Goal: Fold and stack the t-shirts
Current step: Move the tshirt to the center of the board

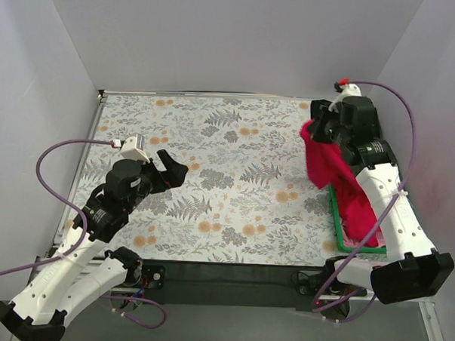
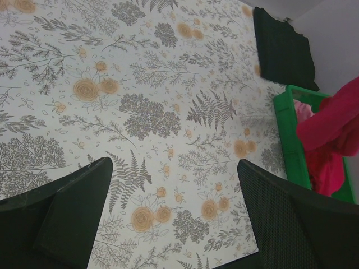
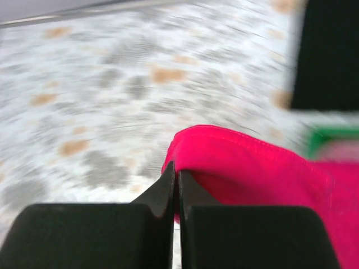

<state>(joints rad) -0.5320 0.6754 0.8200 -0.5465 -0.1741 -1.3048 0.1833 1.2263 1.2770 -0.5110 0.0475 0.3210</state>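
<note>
**Right gripper holding the red shirt above the bin**

My right gripper (image 1: 315,129) is at the far right of the table. Its jaws are pinched closed on a fold of the crimson t-shirt (image 1: 330,164). In the right wrist view, which is blurred, the two fingertips (image 3: 168,182) meet on the red hem. The shirt hangs from that grip, and its lower part trails into the green bin (image 1: 336,213) by the table's right edge. A pink t-shirt (image 2: 303,109) lies inside the bin. A folded black t-shirt (image 2: 283,50) rests on the floral tablecloth (image 1: 227,185), just beyond the bin's far end. My left gripper (image 1: 175,168) hovers over the left half of the cloth, jaws wide apart and holding nothing.
</note>
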